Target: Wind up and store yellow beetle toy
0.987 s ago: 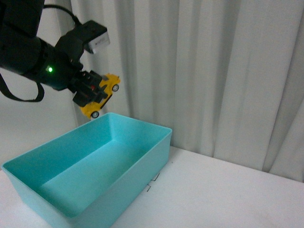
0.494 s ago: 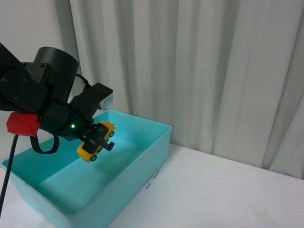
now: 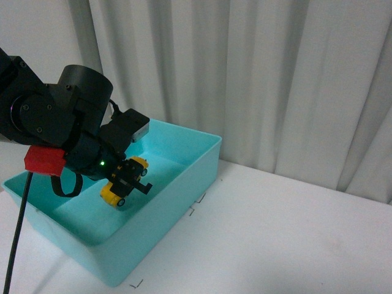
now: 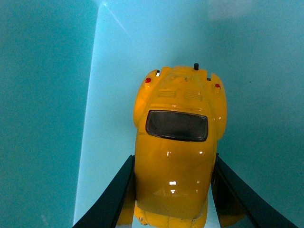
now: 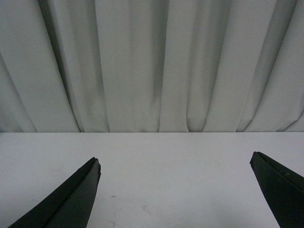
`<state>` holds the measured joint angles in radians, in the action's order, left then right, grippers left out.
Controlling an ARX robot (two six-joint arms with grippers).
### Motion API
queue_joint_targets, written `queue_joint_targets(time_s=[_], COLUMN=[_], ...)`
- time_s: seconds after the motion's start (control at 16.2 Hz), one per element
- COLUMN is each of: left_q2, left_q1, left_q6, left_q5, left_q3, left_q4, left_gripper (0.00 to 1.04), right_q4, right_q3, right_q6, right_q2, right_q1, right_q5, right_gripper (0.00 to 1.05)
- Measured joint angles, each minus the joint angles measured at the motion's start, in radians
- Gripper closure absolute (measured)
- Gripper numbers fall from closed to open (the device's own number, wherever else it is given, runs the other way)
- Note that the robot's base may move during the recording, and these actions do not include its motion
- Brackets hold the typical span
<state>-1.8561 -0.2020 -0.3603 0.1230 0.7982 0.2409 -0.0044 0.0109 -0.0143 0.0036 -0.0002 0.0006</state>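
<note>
plain white table [image 3: 294, 233] with a matte top, one turquoise bin [image 3: 177, 208] sitting right on it over on the left side, rectangular, open top, couple of tiny black corner marks [image 3: 199, 197] on the tabletop just beside the bin's wall

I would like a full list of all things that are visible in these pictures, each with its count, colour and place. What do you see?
beetle toy: one, yellow with a dark window, inside the bin, held between the left gripper's fingers
bin: one, turquoise, on the left part of the table
table: one, white, under the bin
curtain: one, pale grey, hanging behind the table
cable: one, black, running down beside the left arm
left arm: one, black with a red part, reaching into the bin
left gripper: one, black, closed on the beetle toy
right gripper: one, black, open over the bare table, facing the curtain
</note>
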Motion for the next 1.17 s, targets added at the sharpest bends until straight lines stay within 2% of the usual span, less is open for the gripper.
queue_joint_targets(time_s=[0.06,0.19,0.25,0.31,0.37,0.62,0.86,0.93,0.99,1.05,1.17], left_q2=[-0.002,-0.001,0.000,0.005,0.037,0.248,0.512,0.568,0.649,0.756,0.864], left_q1=[0.001,0.005,0.007,0.007,0.007,-0.006,-0.024,-0.031,-0.023,0.006,0.044], left_q6=[0.010,0.019,0.028,0.041,0.058,0.099,0.100,0.153,0.234,0.291,0.334], left_q5=[-0.004,-0.015,-0.032,-0.045,-0.068,-0.136,-0.176,-0.262,-0.313,-0.316,-0.284], left_q3=[-0.002,-0.002,-0.002,-0.004,-0.010,-0.055,-0.121,-0.214,-0.317,-0.422,-0.499], left_q4=[-0.006,-0.032,-0.055,-0.061,-0.069,-0.055,-0.131,0.139,0.315,0.425,0.478], left_gripper=[0.64,0.45,0.31,0.22,0.06,0.07,0.07,0.15,0.26,0.38,0.62], right_q4=[0.000,0.000,0.000,0.000,0.000,0.000,0.000,0.000,0.001,0.000,0.000], right_q3=[0.000,0.000,0.000,0.000,0.000,0.000,0.000,0.000,0.000,0.000,0.000], right_q6=[0.000,0.000,0.000,0.000,0.000,0.000,0.000,0.000,0.000,0.000,0.000], right_q2=[0.000,0.000,0.000,0.000,0.000,0.000,0.000,0.000,0.000,0.000,0.000], right_q1=[0.000,0.000,0.000,0.000,0.000,0.000,0.000,0.000,0.000,0.000,0.000], right_q5=[0.000,0.000,0.000,0.000,0.000,0.000,0.000,0.000,0.000,0.000,0.000], right_gripper=[0.06,0.06,0.06,0.06,0.06,0.06,0.06,0.06,0.06,0.06,0.06])
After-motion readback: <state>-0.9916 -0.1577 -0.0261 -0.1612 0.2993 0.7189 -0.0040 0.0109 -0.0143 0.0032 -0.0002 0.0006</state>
